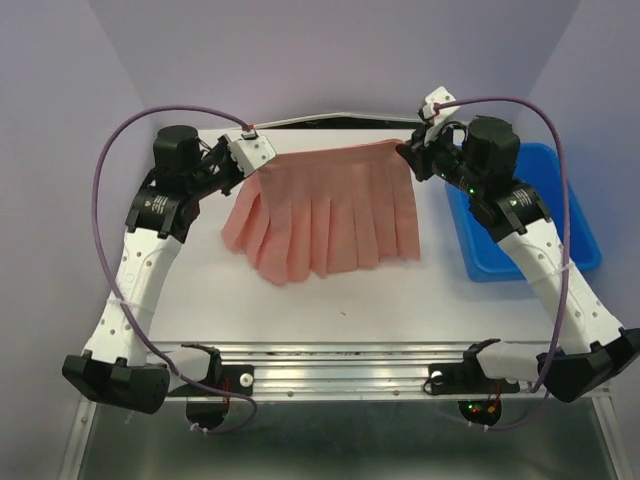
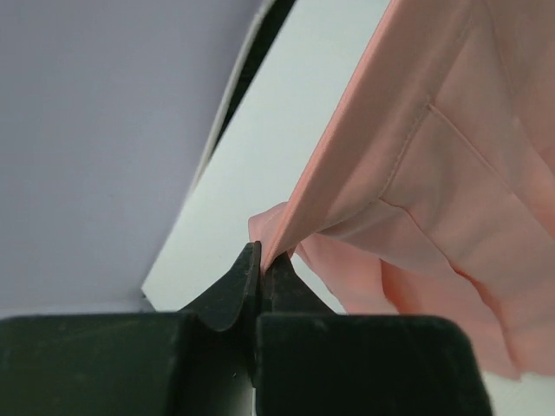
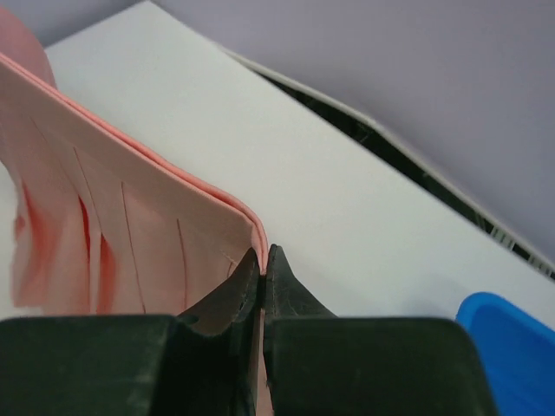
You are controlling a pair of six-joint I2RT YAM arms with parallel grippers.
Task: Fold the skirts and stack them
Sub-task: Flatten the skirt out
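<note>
One salmon-pink pleated skirt hangs stretched between both grippers above the white table, its waist edge taut along the top and its flared hem hanging free below. My left gripper is shut on the skirt's left top corner; in the left wrist view the cloth is pinched at the fingertips. My right gripper is shut on the right top corner; in the right wrist view the skirt's edge runs into the closed gripper.
A blue plastic bin stands at the table's right side beside my right arm, and shows in the right wrist view. The white table ends in a dark gap at the back edge. Purple walls surround the area.
</note>
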